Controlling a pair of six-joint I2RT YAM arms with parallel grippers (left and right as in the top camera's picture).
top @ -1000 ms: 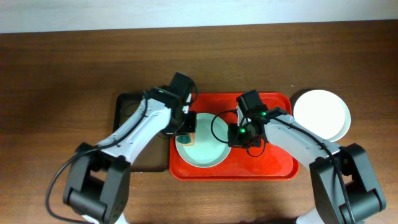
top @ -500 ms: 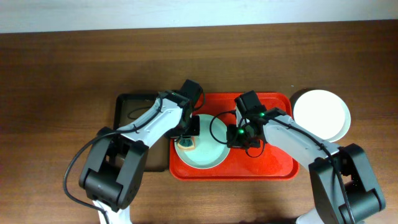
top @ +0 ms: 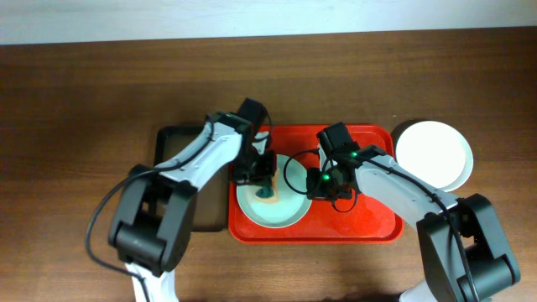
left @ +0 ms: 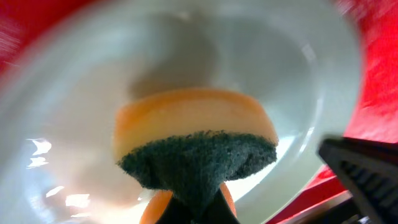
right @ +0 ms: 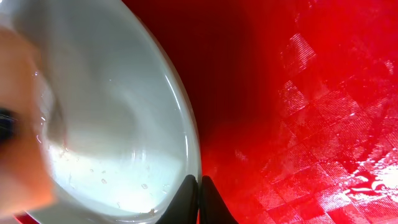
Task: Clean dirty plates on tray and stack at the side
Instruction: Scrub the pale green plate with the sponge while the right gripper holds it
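Observation:
A pale mint plate (top: 281, 214) lies in the left half of the red tray (top: 369, 222). My left gripper (top: 263, 183) is shut on an orange sponge (top: 268, 195) with a dark green scouring face, pressed onto the plate's inside. In the left wrist view the sponge (left: 196, 146) fills the middle, with the plate (left: 280, 68) behind it and the left gripper (left: 193, 216) at the bottom edge. My right gripper (top: 313, 185) is shut on the plate's right rim. In the right wrist view its thin black fingertips (right: 189, 193) pinch that rim, with the wet plate (right: 106, 124) to the left.
White plates (top: 434, 153) sit stacked on the table just right of the red tray. A black tray (top: 179, 151) lies against the red tray's left side, under my left arm. The red tray floor (right: 298, 93) is wet. Dark wooden table lies all around.
My left gripper has dragged the sponge from the plate's left rim toward its middle. The right gripper and the plate have stayed put.

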